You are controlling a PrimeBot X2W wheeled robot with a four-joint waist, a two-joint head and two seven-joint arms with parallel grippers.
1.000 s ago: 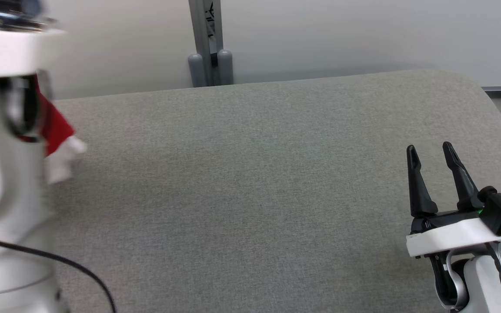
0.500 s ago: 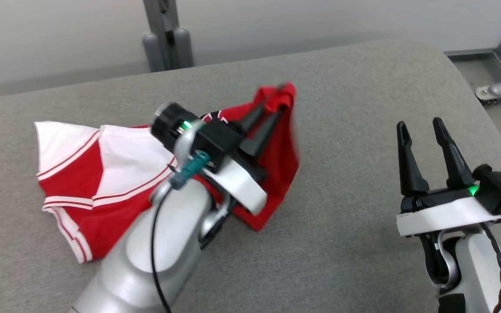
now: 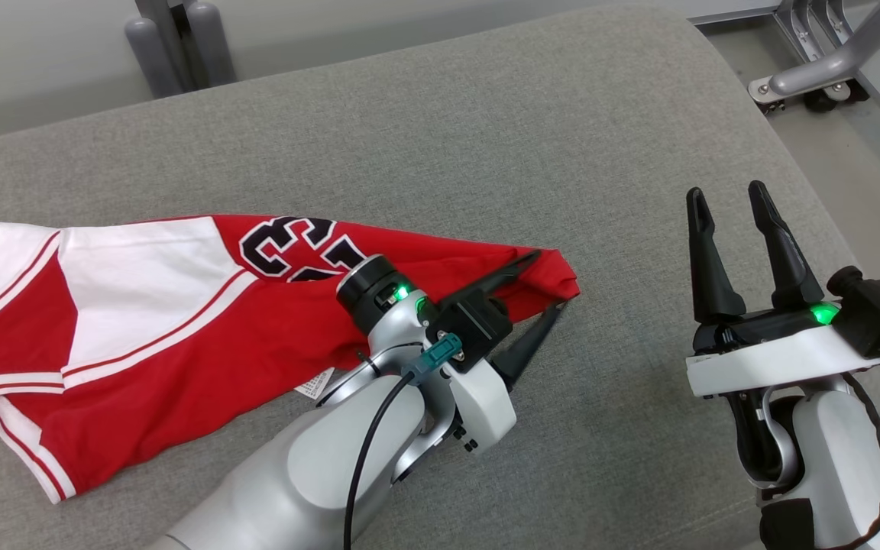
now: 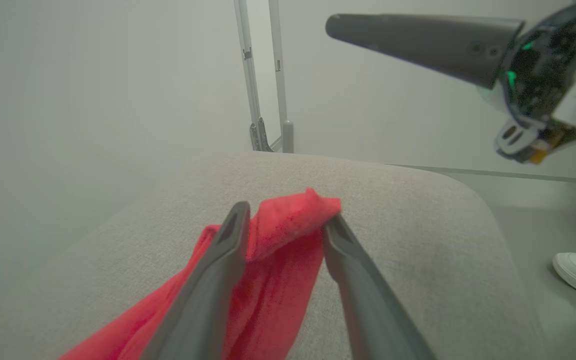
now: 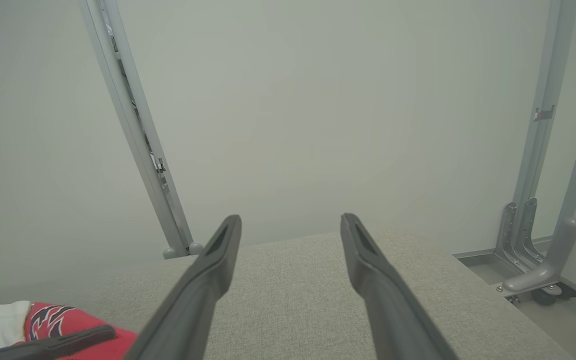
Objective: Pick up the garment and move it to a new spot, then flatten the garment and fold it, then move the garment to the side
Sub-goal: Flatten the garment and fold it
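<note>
Left gripper [image 3: 549, 281]: part-open, garment [image 3: 180, 344] corner loose between its fingers, not clamped.
Right gripper [image 3: 726, 191]: wide open, empty.
Risk: cloth may snag a fingertip on withdrawal — dragging the corner askew.

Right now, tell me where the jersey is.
In the head view the jersey lies on the grey pad on the robot's left, its red tip between the parted fingers of the left gripper, apart from the right gripper.
</note>
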